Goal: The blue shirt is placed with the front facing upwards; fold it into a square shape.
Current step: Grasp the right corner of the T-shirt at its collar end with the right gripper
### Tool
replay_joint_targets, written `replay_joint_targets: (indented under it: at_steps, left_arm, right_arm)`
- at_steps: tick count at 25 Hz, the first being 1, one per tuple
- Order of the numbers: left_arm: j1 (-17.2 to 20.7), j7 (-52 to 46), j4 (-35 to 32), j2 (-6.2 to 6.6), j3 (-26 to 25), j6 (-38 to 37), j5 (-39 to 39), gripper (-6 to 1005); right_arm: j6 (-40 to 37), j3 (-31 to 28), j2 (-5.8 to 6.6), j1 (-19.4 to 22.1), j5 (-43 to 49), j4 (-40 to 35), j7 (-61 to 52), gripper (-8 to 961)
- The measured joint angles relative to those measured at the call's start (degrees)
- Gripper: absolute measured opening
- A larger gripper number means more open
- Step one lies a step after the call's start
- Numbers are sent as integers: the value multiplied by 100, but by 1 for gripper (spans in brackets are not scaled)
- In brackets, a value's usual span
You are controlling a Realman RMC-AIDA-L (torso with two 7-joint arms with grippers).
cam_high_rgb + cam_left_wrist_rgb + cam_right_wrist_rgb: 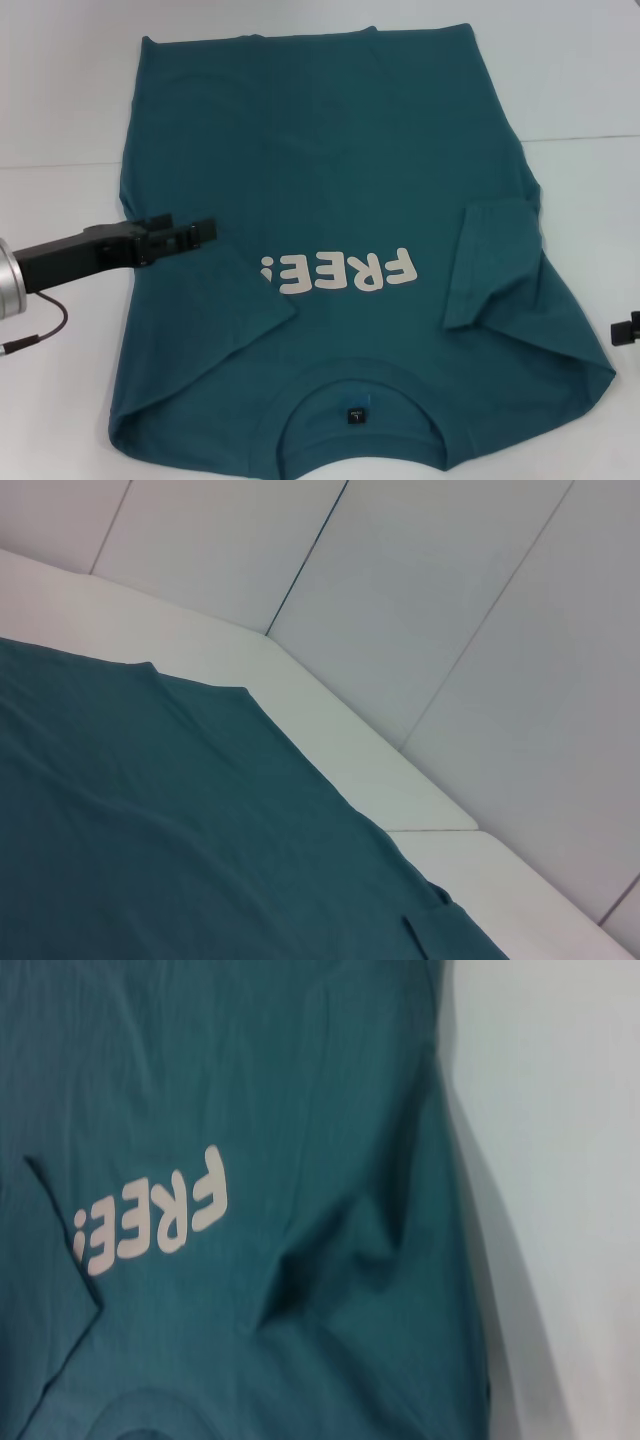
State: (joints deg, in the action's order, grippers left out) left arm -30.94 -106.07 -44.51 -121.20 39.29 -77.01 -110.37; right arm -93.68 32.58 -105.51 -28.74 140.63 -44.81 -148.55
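On the white tabletop (pixel 60 90) the blue shirt (pixel 330 170) is lying face up, collar at the near edge, and we are holding our left gripper (pixel 207 230), jaws open and empty, over its left side, our right gripper (pixel 625 328) sitting at the right edge, state unclear.

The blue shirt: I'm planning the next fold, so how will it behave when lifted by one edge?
The blue shirt would probably droop limply, since its folded-in sleeve already lies creased. It looks light and thin; pushing would likely bunch it.
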Motion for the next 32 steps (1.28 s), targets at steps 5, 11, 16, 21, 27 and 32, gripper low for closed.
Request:
replay_joint_targets:
  at_steps: [5, 11, 16, 21, 27, 32]
  left_arm:
    - [-2, 23, 4, 0, 0, 81, 0, 919]
    - [-26, 25, 5, 0, -4, 110, -1, 918]
    - [-32, 25, 14, 0, -9, 154, -2, 918]
    - [-39, 30, 22, 0, -9, 197, -2, 918]
    - [-43, 43, 23, 0, -5, 197, -2, 918]
    - [-30, 48, 22, 0, -8, 196, -2, 918]
  right_arm:
    - [194, 94, 21, -167, 3, 343, 22, 919]
    - [502, 219, -3, -212, 9, 578, 32, 918]
    - [633, 222, -16, -228, 9, 751, 40, 916]
    - [673, 219, -47, -236, 6, 767, 41, 905]
    - [766, 175, -60, -262, -22, 896, 44, 884]
    - [847, 165, -70, -315, -48, 986, 46, 866]
